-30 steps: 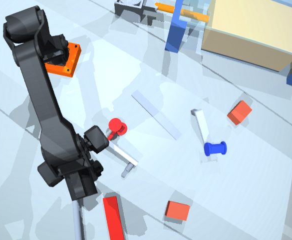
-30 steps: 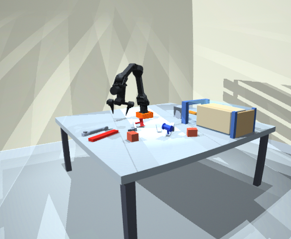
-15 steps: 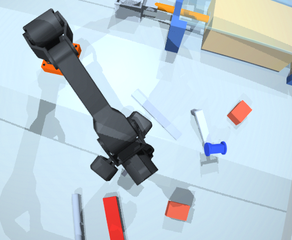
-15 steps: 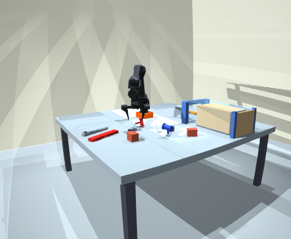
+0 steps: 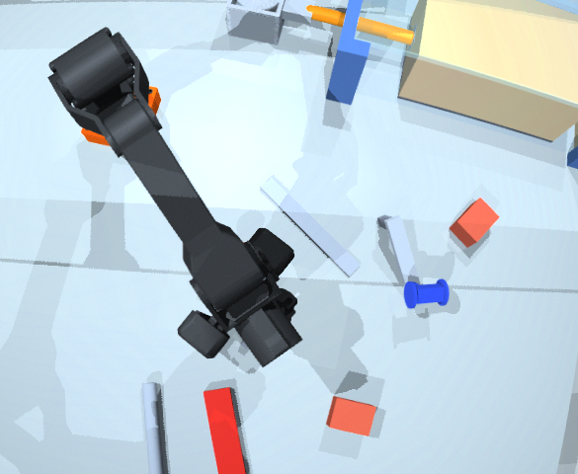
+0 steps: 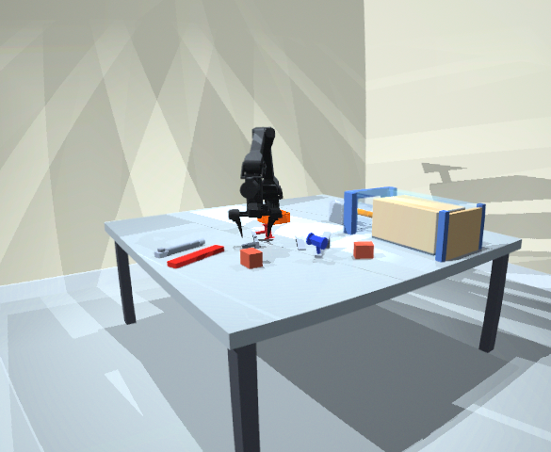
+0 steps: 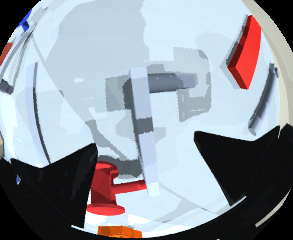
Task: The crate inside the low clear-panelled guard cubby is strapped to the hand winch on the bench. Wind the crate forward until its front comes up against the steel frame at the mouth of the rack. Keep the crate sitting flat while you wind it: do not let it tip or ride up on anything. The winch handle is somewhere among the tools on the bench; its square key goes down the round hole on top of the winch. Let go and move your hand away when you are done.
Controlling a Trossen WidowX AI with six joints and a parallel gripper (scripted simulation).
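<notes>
My gripper (image 5: 237,292) (image 6: 254,236) (image 7: 146,143) is open and points down over a crank with a red knob (image 6: 267,232) (image 7: 104,186). The crank's pale arm (image 7: 144,135) shows between the spread fingers, below them, and a grey stub sticks out at its far end. A similar crank with a blue knob (image 5: 427,293) (image 6: 316,240) lies farther right. The tan crate (image 5: 503,45) (image 6: 404,223) sits flat in the cubby, with a gap between its front and the blue frame post (image 5: 349,73) (image 6: 349,211). The grey winch (image 5: 255,25) is partly cut off at the top edge.
An orange rod (image 5: 385,31) runs from the crate through the frame. A pale flat bar (image 5: 311,226), a red bar (image 5: 224,434) (image 6: 195,256) (image 7: 245,55), a grey tool (image 5: 151,429) (image 6: 179,248) and two orange-red blocks (image 5: 351,416) (image 5: 474,222) lie on the bench. Clear panels cover the cubby.
</notes>
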